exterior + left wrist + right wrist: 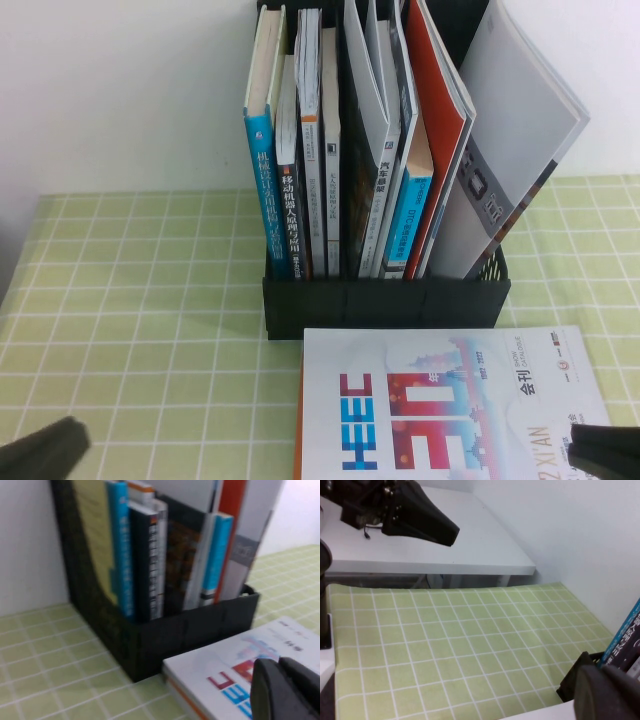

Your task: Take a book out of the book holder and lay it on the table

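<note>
Now book (450, 405) flat on checked table (150, 320).

White-covered book (450, 405) with blue "HEEC" and red numerals lies flat, cover up, on the green grid-check table (140, 330), just in front of the upright black book holder (385, 300), which stands packed with books and magazines.

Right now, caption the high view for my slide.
Book lies flat on the table before the holder; left gripper and right gripper raised at near corners.
</note>
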Controlling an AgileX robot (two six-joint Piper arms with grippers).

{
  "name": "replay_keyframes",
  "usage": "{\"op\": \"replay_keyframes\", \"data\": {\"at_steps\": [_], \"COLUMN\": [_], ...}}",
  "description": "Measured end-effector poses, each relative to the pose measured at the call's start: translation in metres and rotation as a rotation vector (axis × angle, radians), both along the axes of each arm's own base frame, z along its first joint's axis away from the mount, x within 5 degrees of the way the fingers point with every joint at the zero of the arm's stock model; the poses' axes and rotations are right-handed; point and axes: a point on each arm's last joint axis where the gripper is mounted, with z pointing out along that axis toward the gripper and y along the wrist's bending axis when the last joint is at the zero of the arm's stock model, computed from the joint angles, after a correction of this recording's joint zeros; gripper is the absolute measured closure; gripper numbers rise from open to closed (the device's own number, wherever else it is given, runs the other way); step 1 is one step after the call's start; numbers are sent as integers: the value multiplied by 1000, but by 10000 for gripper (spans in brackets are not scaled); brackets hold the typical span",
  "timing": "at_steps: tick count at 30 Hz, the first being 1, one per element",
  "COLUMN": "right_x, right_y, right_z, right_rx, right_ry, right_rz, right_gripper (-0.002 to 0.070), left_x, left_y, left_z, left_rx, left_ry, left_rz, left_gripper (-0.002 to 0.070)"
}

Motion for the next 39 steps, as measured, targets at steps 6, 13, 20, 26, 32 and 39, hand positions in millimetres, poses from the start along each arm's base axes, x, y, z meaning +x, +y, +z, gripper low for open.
{"op": "replay_keyframes", "data": {"at_steps": [6,13,20,26,32,39], "right_x": [0,0,0,0,0,0], "right_y": [0,0,0,0,0,0], "right_z": [0,0,0,0,0,0], "right_rx": [0,0,7,8,8,8], "right_ry": [0,0,13,14,14,14], "right_rz": [0,0,-4,-4,-4,-4], "right_gripper": [675,676,677,677,678,678], "left_x": [-5,-5,-2,-1,-1,-1], "left_y": [22,28,27,27,27,27], "left_z": [-35,-85,-100,-100,-100,-100], "left_rx": [8,50,-3,-19,-22,-22], "left_ry": [20,168,193,178,176,176], "left_rz": [257,374,389,391,391,391], "left_gripper": [677,677,677,677,677,677]}}
